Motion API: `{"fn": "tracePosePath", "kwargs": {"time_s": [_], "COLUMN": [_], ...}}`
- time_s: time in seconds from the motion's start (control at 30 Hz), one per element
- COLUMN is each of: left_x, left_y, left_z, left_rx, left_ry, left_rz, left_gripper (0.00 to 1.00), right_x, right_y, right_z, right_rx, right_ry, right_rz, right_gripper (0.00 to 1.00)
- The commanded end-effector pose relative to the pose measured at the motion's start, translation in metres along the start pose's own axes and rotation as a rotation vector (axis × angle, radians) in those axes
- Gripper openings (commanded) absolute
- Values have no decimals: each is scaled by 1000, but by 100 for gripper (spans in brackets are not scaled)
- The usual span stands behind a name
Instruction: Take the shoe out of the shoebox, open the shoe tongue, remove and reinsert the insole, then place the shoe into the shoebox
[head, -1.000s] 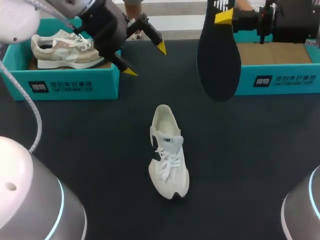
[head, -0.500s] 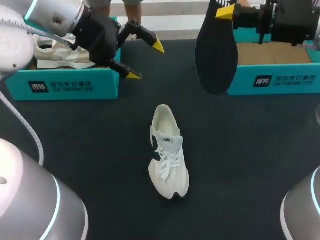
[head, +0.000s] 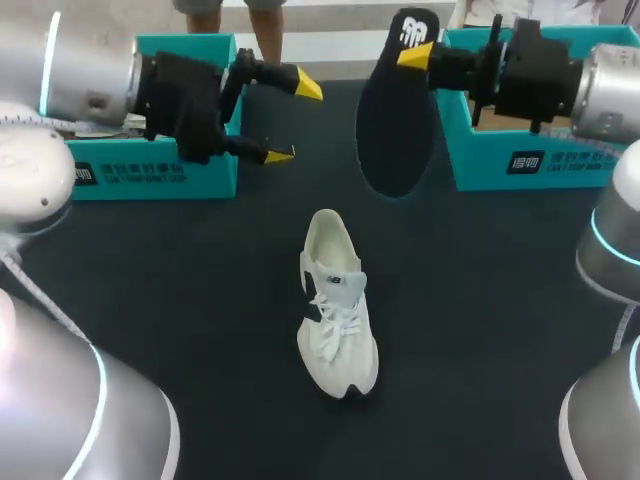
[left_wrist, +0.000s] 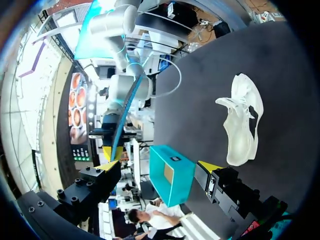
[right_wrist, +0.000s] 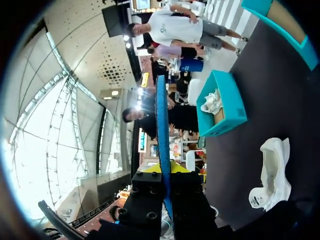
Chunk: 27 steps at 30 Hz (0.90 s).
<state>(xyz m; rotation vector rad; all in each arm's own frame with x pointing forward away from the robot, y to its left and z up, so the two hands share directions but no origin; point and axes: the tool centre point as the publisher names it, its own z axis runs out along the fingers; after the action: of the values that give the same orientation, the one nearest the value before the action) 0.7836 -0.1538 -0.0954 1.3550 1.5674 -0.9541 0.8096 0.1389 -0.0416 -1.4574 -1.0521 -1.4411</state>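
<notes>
The left claw (head: 293, 121) hangs wide and empty before the left teal cardboard shoebox (head: 150, 175), probably ready to take the insole. The white lace-up shoe (head: 337, 305) lies in the middle of the dark counter (head: 180, 300), long axis running far to near, toe toward the robot. Up and to the right, the right claw (head: 420, 55) pinches the dark flat insole (head: 393, 130) by its heel end, the forefoot hanging down, seemingly on its way to the left claw.
</notes>
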Motion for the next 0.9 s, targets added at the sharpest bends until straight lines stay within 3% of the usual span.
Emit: {"fn": "tracePosePath", "kwargs": {"time_s": [0.03, 0.3, 0.77, 0.8, 0.83, 0.87, 0.9], "left_x": [10, 5, 2, 2, 2, 2, 1], "left_y": [-4, -9, -5, -5, -5, -6, -6], "left_z": [-7, -2, 24, 26, 27, 28, 28], "left_rx": [13, 26, 61, 61, 66, 68, 73], "left_ry": [-334, -380, -398, -402, -403, -404, -406], "left_rz": [21, 25, 30, 34, 38, 41, 45], "left_gripper": [100, 100, 100, 94, 81, 62, 53], "right_x": [-16, -39, -49, -49, -49, -49, -49], "right_y": [4, -7, -8, -9, -9, -9, -10], "right_z": [30, 54, 87, 89, 89, 89, 89], "right_rx": [23, 68, 129, 132, 135, 139, 143], "right_ry": [-10, -33, -69, -71, -73, -78, -82], "right_rz": [51, 148, 147, 146, 145, 142, 141], "right_gripper": [0, 0, 0, 0, 0, 0, 0]}}
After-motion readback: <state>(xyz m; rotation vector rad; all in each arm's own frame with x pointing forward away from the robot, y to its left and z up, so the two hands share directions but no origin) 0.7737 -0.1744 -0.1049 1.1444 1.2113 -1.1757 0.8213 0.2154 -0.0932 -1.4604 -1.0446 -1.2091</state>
